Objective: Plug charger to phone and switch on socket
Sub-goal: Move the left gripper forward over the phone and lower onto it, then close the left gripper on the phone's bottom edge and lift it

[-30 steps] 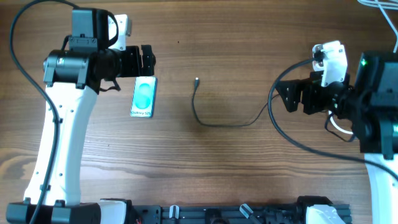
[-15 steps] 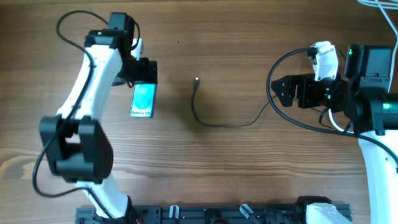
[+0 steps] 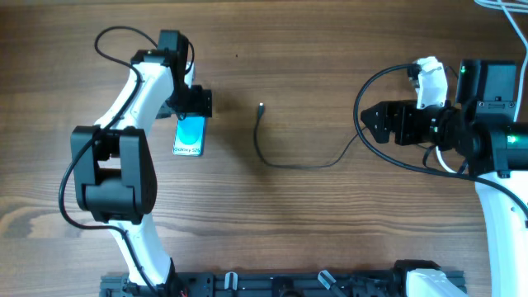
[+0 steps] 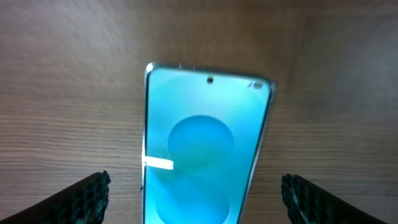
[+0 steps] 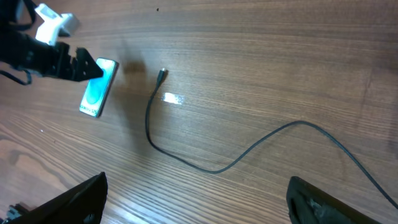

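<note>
The phone (image 3: 190, 134) lies flat on the wooden table with its teal-blue screen up and a white label strip at its near end. It also shows in the left wrist view (image 4: 202, 149) and the right wrist view (image 5: 98, 88). My left gripper (image 3: 192, 103) is open over the phone's far end, one finger on each side (image 4: 196, 199). The charger (image 3: 289, 162) is a thin black cable curving across the table, its silvery plug tip (image 3: 261, 107) free and right of the phone; it also shows in the right wrist view (image 5: 217, 163). My right gripper (image 3: 373, 122) is open and empty (image 5: 196, 199). The socket is out of view.
A white cable (image 3: 505, 15) runs along the table's top right corner. Bare wood lies between the phone and the plug tip. The robot bases stand along the front edge.
My left arm has swung round and its gripper has dropped over the phone's far end. The right gripper has shifted slightly. The phone and cable have not moved.
</note>
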Controlling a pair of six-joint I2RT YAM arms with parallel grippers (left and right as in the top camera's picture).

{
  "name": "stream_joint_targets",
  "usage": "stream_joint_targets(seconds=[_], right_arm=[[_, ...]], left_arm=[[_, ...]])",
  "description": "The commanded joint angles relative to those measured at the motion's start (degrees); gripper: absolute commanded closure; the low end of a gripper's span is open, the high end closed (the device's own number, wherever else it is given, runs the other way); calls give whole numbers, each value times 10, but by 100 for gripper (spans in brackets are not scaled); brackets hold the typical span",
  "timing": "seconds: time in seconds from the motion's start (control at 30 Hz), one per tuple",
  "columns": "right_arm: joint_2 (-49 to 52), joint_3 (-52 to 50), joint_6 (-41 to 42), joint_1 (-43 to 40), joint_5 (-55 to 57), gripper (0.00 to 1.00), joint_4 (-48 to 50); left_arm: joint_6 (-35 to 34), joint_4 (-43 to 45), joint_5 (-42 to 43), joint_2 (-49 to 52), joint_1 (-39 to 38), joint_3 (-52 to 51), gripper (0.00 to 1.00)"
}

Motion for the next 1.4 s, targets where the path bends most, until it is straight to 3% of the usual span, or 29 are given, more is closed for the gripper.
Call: stream_joint_targets(seconds=[0.0,0.83,1.37], right_arm=[[5,9,2,2,-8,8,-3],[6,9,3,2,-7,8,-7],[6,9,3,2,-7,7,-7]], left_arm=[[5,25,16,6,3,-45,6],[18,68,19,32,3,-68,8],[0,56,45,40,3,-68,27]])
